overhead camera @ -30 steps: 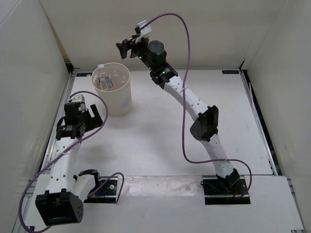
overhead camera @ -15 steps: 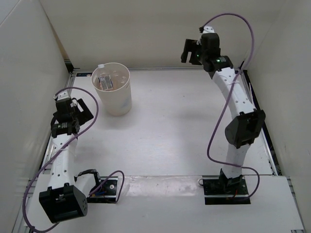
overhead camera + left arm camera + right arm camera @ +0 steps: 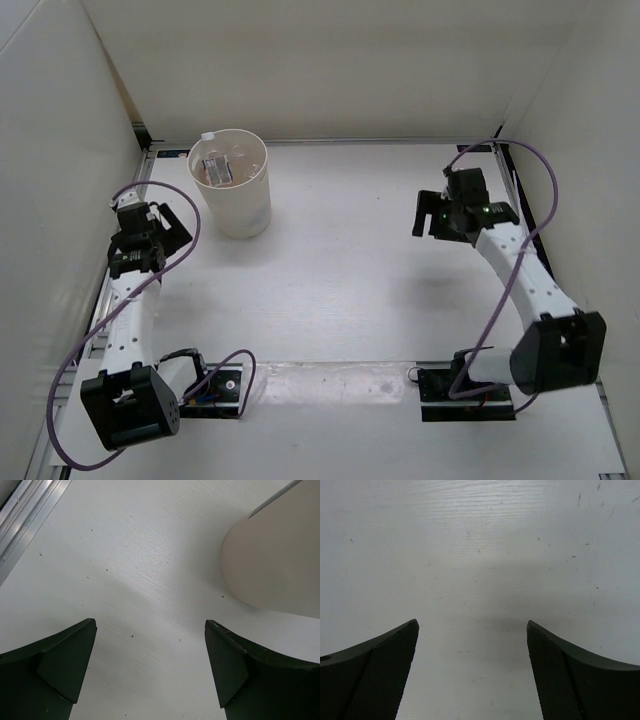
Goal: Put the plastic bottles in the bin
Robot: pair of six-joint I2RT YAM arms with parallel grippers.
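Note:
The bin (image 3: 238, 205), a tall cream-white cup, stands at the back left of the table. Inside it lies a clear plastic bottle with a label (image 3: 214, 168), with more clear plastic beside it that I cannot make out. My left gripper (image 3: 162, 218) hangs open just left of the bin. In the left wrist view, the left gripper (image 3: 150, 625) has only bare table between its fingers, and the bin's wall (image 3: 275, 555) is at the upper right. My right gripper (image 3: 432, 214) is open over the right side of the table. The right wrist view shows the right gripper (image 3: 472, 625) holding nothing.
A tiny white cap (image 3: 208, 136) shows at the bin's back rim. An aluminium rail (image 3: 20, 510) runs along the table's left edge. White walls close in the left, back and right sides. Purple cables loop off both arms.
The right arm swung from high beside the bin across the back to the right side and came down lower. The left arm drew back slightly to the left. Both grippers stayed open.

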